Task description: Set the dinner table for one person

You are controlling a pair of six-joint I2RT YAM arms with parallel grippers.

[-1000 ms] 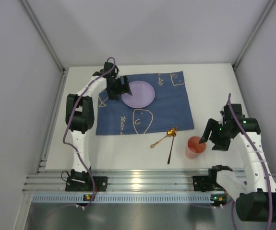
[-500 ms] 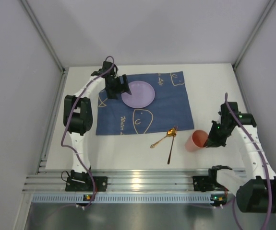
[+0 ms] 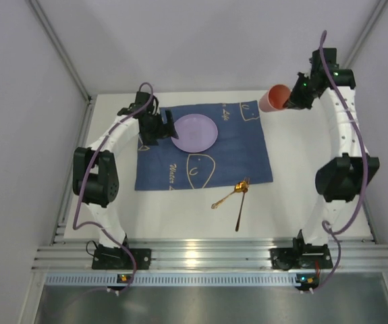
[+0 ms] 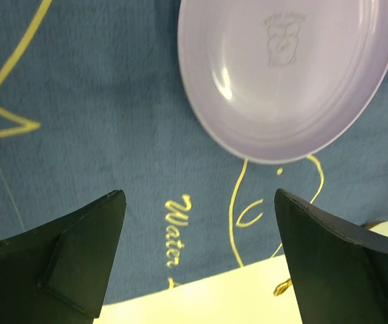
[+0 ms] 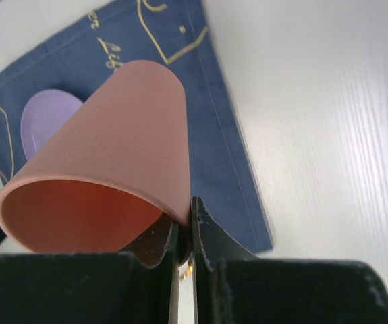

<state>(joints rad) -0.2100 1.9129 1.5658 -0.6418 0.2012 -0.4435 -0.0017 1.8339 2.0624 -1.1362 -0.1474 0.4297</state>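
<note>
My right gripper [image 3: 290, 100] is raised above the far right of the white dinner table [image 3: 301, 155], shut on the rim of a salmon-pink cup [image 3: 273, 98] that lies tilted on its side. In the right wrist view the cup [image 5: 106, 172] has its wall pinched between the jaws of the gripper [image 5: 192, 217]. A lilac plate [image 3: 194, 132] rests on the dark blue placemat [image 3: 227, 145]. My left gripper [image 3: 167, 125] hovers open just left of the plate, with nothing between its fingers [image 4: 65, 250]. A gold spoon and fork [image 3: 235, 196] lie crossed on the table below the placemat.
White walls enclose the table on three sides. A ribbed aluminium rail [image 3: 200, 260] runs along the near edge, carrying both arm bases. The right arm's elbow [image 3: 342, 175] stands high over the table's right side.
My right gripper shut on the cup's rim at the near right, then lifted it and carried it to the far right, above the placemat's corner. The left arm shifted slightly.
</note>
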